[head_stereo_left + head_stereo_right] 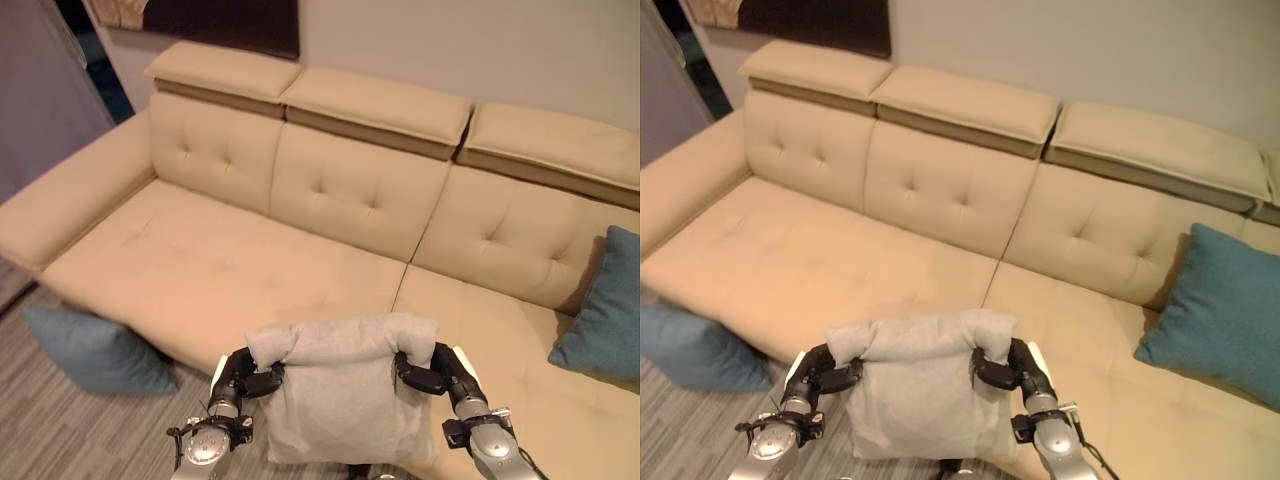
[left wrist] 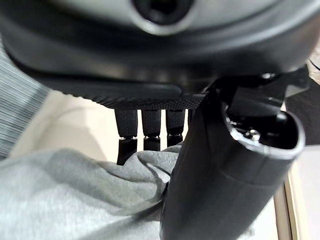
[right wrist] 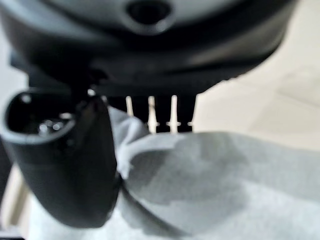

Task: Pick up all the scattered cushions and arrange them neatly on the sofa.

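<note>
Hanging between the 2 hands, a grey cushion (image 1: 345, 390) is held up in front of the beige sofa (image 1: 250, 260), its top corners pinched by the left hand (image 1: 245, 375) and the right hand (image 1: 432, 368), each with fingers and thumb curled tight on the fabric. One blue cushion (image 1: 95, 350) lies on the striped floor (image 1: 60, 430) by the sofa's left end. Another blue cushion (image 1: 1225, 310) leans against the backrest at the right.

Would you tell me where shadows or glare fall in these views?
Left eye view: soft, even light on the sofa, dark shade under its headrests. Left wrist view: a bright glint on the thumb rim of the left robot hand; deep shade in the folds of the grey cushion.
</note>
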You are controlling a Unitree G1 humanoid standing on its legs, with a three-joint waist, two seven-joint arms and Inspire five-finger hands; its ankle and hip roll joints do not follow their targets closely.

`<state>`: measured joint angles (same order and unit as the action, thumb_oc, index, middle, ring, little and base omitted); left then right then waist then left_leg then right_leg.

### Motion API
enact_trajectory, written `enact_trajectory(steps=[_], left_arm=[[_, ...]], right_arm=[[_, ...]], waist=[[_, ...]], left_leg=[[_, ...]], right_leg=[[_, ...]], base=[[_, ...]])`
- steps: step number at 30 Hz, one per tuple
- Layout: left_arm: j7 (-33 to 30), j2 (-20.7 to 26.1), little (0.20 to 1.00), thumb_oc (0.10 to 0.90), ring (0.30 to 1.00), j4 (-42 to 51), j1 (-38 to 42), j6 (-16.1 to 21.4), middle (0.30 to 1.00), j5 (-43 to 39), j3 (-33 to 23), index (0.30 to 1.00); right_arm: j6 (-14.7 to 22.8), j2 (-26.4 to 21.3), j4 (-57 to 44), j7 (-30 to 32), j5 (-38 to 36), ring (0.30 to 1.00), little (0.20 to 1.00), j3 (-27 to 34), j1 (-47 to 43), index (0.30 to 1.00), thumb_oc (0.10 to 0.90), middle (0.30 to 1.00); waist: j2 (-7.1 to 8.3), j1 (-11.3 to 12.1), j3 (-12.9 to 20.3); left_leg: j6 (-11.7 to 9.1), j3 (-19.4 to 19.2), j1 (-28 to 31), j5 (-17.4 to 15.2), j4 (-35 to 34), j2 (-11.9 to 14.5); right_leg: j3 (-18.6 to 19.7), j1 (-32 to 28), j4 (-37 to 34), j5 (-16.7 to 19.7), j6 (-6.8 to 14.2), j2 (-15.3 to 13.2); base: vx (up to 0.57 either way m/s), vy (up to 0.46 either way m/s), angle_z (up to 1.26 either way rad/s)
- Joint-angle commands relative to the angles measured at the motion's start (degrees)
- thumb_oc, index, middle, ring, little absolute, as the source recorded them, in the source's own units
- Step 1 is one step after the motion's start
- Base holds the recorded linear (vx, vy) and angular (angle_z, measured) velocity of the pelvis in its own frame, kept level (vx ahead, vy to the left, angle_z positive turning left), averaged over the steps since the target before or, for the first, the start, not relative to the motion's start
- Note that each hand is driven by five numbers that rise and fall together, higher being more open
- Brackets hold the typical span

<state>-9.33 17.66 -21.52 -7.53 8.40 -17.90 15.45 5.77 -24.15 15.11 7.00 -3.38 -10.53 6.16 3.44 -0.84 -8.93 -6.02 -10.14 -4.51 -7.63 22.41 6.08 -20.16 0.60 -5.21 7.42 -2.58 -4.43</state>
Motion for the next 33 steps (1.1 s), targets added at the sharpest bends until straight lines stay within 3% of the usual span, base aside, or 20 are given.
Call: enact_trajectory(steps=[1,4,8,15,20,21,27,32,33], left_arm=[[1.7,1.9,0.300,0.400,0.300,7.1,4.5,6.0,0.300,1.1,1.3,0.300],[1.2,2.1,0.300,0.400,0.300,7.4,5.0,6.0,0.300,1.3,1.6,0.300],[1.7,2.6,0.300,0.400,0.300,7.5,4.9,5.7,0.300,1.3,1.6,0.300],[1.6,3.8,0.300,0.400,0.300,8.7,4.2,5.6,0.300,1.7,0.8,0.300],[0.8,4.3,0.300,0.400,0.300,9.6,4.3,6.1,0.300,1.1,-0.6,0.300],[0.1,4.4,0.300,0.400,0.300,10.2,6.4,6.7,0.300,1.0,-1.0,0.300],[-1.9,4.1,0.300,0.400,0.300,10.7,12.5,7.5,0.300,1.6,0.5,0.300],[-7.2,3.8,0.300,0.400,0.300,8.9,28.1,9.2,0.300,2.9,5.0,0.300],[-7.2,3.8,0.300,0.400,0.300,8.9,28.1,9.2,0.300,2.9,5.0,0.300]], right_arm=[[7.5,3.1,-6.2,1.6,-3.6,0.300,0.300,1.7,-5.3,0.300,0.400,0.300],[7.5,2.9,-5.3,2.0,-4.2,0.300,0.300,1.5,-6.0,0.300,0.400,0.300],[7.3,3.1,-5.2,1.9,-3.7,0.300,0.300,1.5,-5.7,0.300,0.400,0.300],[6.9,4.2,-5.6,2.0,-3.1,0.300,0.300,1.2,-6.3,0.300,0.400,0.300],[7.1,5.8,-5.4,3.0,-1.5,0.300,0.300,0.8,-8.4,0.300,0.400,0.300],[7.2,6.2,-5.8,3.6,-1.3,0.300,0.300,1.0,-10.0,0.300,0.400,0.300],[7.6,5.5,-6.8,5.8,-0.7,0.300,0.300,1.2,-13.9,0.300,0.400,0.300],[8.1,5.2,-3.5,11.3,-0.2,0.300,0.300,-1.6,-27.1,0.300,0.400,0.300],[8.1,5.2,-3.5,11.3,-0.2,0.300,0.300,-1.6,-27.1,0.300,0.400,0.300]], waist=[[4.94,0.5,2.1],[4.13,1.6,2.2],[3.85,1.4,3.0],[3.59,1.9,3.7],[3.09,2.9,3.3],[2.69,2.8,3.4],[1.90,2.3,2.5],[0.00,1.4,0.1],[0.00,1.4,0.1]], left_leg=[[1.6,1.9,-2.1,-0.9,-2.7,-1.3],[1.3,7.9,-2.0,2.7,-13.2,-2.7],[1.5,8.2,0.9,3.9,-16.5,-2.8],[3.6,5.6,5.7,4.3,-22.2,-4.1],[4.7,2.4,7.2,4.2,-24.1,-4.5],[4.8,0.9,7.7,4.3,-25.2,-4.5],[4.8,0.9,6.5,4.3,-24.8,-4.7],[4.5,0.9,0.3,5.6,-24.0,-4.5],[4.5,0.9,0.2,5.6,-24.0,-4.5]], right_leg=[[0.0,-1.0,3.6,-6.1,10.0,-2.5],[3.4,-1.7,3.4,-7.1,10.1,-0.5],[4.1,-2.2,4.6,-7.7,10.1,-0.4],[6.8,-1.1,6.3,-7.0,11.7,-1.3],[6.2,0.9,7.8,-5.4,13.6,-2.9],[5.1,1.6,7.6,-4.7,14.1,-4.0],[4.2,2.6,6.9,-4.5,13.8,-4.8],[2.8,7.1,6.2,-3.5,13.4,-5.4],[2.7,7.1,6.2,-3.6,13.4,-5.4]], base=[[0.08,0.046,-0.25],[0.11,0.097,-0.47],[0.11,0.084,-0.58],[0.04,0.130,-0.23],[-0.01,0.064,-0.46],[0.01,0.043,-0.61],[-0.01,-0.002,-0.16],[-0.12,-0.018,0.04],[-0.14,-0.016,0.03]])
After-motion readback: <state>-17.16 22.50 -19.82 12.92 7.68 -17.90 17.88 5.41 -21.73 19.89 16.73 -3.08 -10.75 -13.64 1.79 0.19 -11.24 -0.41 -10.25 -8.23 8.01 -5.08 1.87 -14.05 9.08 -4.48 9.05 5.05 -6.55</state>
